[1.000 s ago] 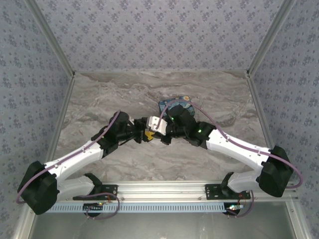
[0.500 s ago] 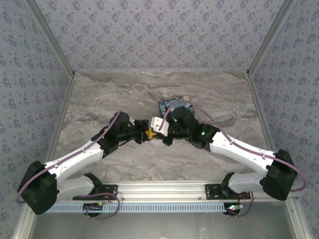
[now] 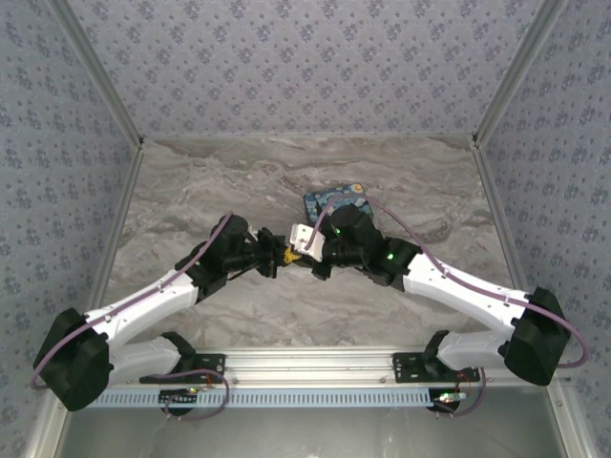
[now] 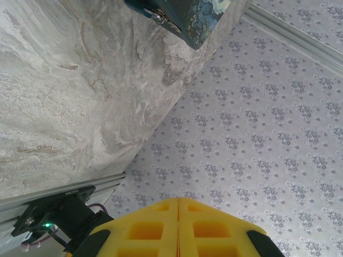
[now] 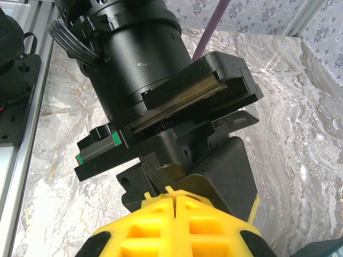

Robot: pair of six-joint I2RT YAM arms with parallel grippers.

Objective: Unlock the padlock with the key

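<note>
I see my left end effector [image 4: 178,201] and right end effector [image 5: 174,195] each pressed together, facing each other near the painted box [image 3: 336,199]

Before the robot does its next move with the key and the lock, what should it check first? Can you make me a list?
1. Left gripper shut: ok, its yellow fingers are pressed together.
2. Right gripper shut: ok, its fingers are together too.
3. Key held: cannot tell, it is too small to make out.
4. Padlock found: cannot tell. The painted box lies on the table just beyond the right arm's wrist.
5. Room between the arms: not ok, the left gripper's black body sits right in front of the right fingers.
</note>
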